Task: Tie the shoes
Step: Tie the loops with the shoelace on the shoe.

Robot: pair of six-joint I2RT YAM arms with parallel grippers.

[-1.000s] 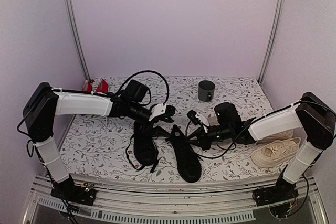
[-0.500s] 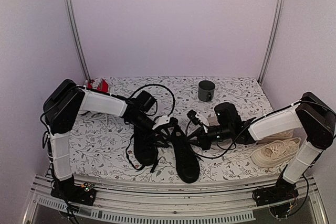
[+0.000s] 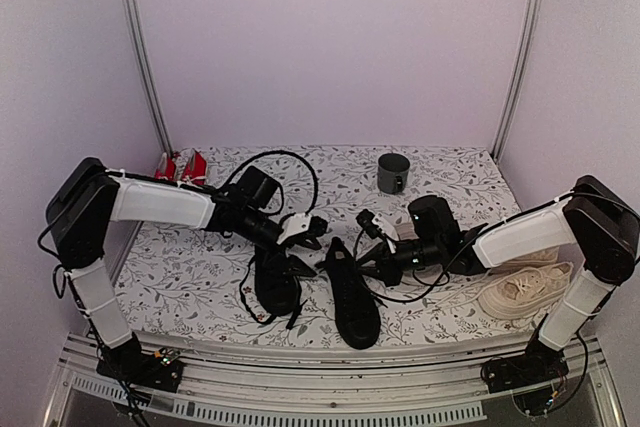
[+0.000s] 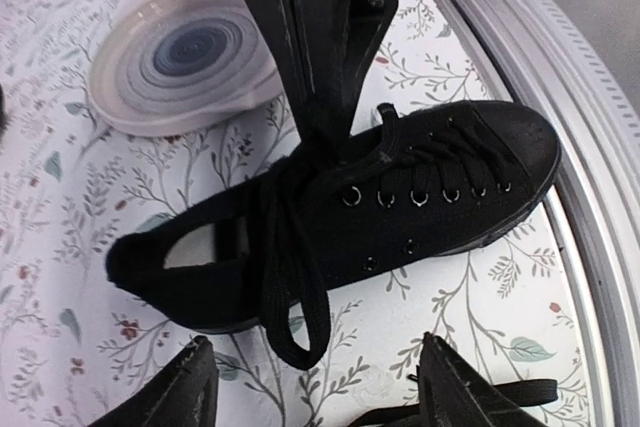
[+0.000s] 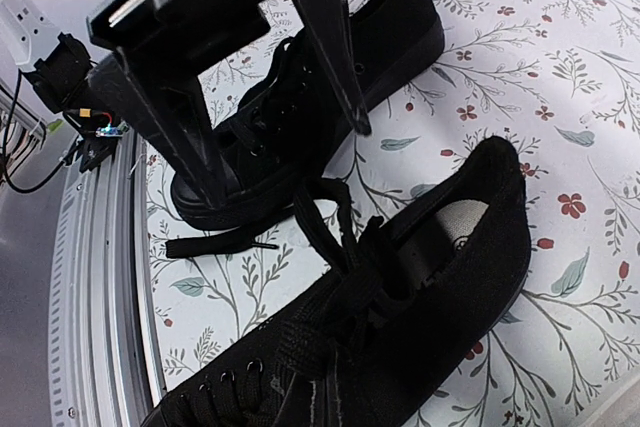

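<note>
No readable text, labels or numbers appear on anything.

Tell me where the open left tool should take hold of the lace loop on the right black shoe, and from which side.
Probably at the hanging end of the lace loop, where it drapes over the side of the right black shoe onto the table. That part lies clear of the eyelets and knot. The left tool should come from above, straddling the flat band across its width.

The setting was a robot test cell: plain lilac walls (image 3: 330, 47), aluminium frame posts (image 3: 140, 57), and a floral-covered table (image 3: 450, 317) with a metal rail (image 3: 330, 402) along its near edge.
</note>
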